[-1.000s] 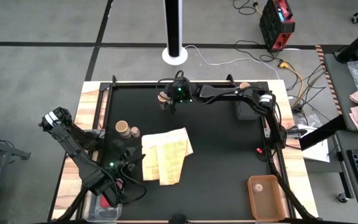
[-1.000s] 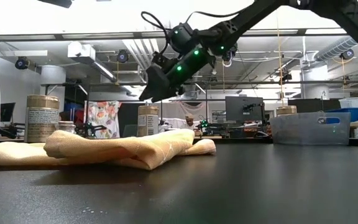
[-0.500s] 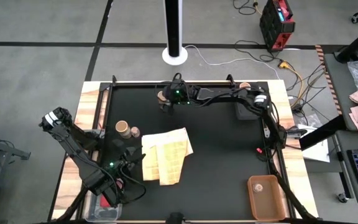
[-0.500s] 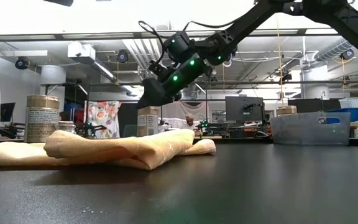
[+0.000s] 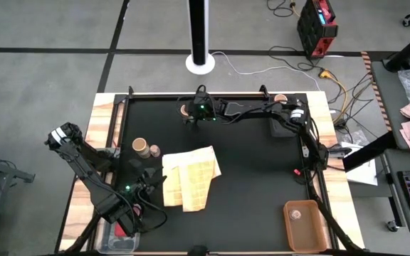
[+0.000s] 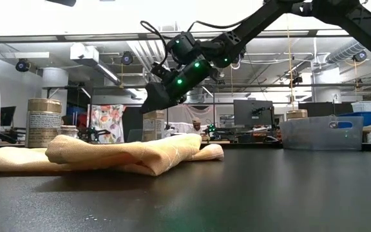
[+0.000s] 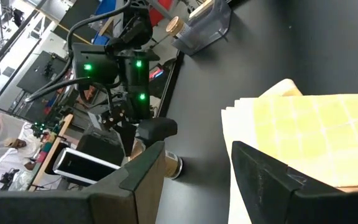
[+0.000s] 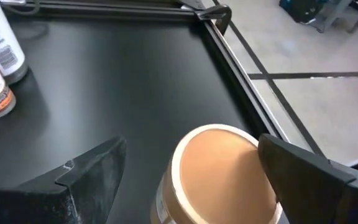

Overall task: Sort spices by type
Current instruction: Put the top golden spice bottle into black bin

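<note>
I see a tan-topped spice jar (image 8: 222,171) standing upright at the far edge of the black tabletop (image 5: 248,171), left of centre, and my right claw (image 5: 193,117) hangs just over it with its fingers spread wide to either side of the lid, not touching it as far as I can judge. From the low view the jar (image 6: 152,125) is partly hidden behind the claw (image 6: 154,102), which tilts down toward it. Two more jars sit on the left side: a taller tan-lidded jar (image 5: 139,147) and a smaller jar (image 5: 154,151) just beside it, both upright. Near them lies the folded yellow cloth (image 5: 189,178), spread toward the middle of the tabletop. My left claw (image 5: 146,186) waits at the near left, beside the cloth's left edge, fingers parted and empty. An orange bin (image 5: 304,225) rests at the near right corner with a small pale round thing (image 5: 296,212) inside. A grey container (image 5: 280,122) stands at the far right.
</note>
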`<control>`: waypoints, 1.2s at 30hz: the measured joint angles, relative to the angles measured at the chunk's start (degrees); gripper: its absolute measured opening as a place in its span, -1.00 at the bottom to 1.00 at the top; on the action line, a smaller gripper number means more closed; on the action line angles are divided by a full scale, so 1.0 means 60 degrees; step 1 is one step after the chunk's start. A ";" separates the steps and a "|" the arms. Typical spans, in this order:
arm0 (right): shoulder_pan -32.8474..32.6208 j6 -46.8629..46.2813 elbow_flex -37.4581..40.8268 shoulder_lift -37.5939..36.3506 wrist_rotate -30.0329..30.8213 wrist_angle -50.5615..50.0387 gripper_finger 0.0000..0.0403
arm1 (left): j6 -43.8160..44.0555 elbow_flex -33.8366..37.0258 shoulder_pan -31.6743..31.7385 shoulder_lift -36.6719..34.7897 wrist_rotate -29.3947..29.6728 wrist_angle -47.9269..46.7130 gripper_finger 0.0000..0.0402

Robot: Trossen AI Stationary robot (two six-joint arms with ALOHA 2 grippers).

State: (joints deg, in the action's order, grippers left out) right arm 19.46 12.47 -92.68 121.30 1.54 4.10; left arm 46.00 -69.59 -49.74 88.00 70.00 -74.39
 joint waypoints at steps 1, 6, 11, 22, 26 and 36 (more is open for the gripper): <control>-0.0016 0.0032 -0.0041 0.0000 -0.0002 -0.0008 0.76 | 0.0000 0.0001 0.0000 0.0001 0.0000 0.0000 -0.15; -0.0082 0.0286 -0.0205 -0.0078 0.0426 -0.0005 0.76 | 0.0029 0.0001 0.0000 0.0001 -0.0004 -0.0007 -0.15; -0.0020 0.0549 -0.0438 -0.0138 0.1002 -0.0432 0.76 | 0.0150 0.0092 0.0000 0.0001 -0.0007 -0.0011 -0.15; 0.0380 -0.0742 -0.0396 0.0053 -0.0529 -0.1137 0.76 | 0.0171 0.0122 0.0000 0.0001 -0.0006 -0.0011 -0.15; 0.0382 -0.0885 -0.0394 0.0177 -0.0554 -0.0976 0.75 | 0.0171 0.0122 0.0000 0.0001 0.0000 -0.0007 -0.15; 0.0364 -0.0834 -0.0383 0.0448 -0.0590 -0.0583 0.56 | 0.0171 0.0126 -0.0004 -0.0001 0.0004 -0.0011 -0.15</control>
State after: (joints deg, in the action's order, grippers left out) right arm 21.65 7.46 -94.98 123.98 -2.00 0.60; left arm 47.03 -68.83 -49.76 88.00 70.02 -74.46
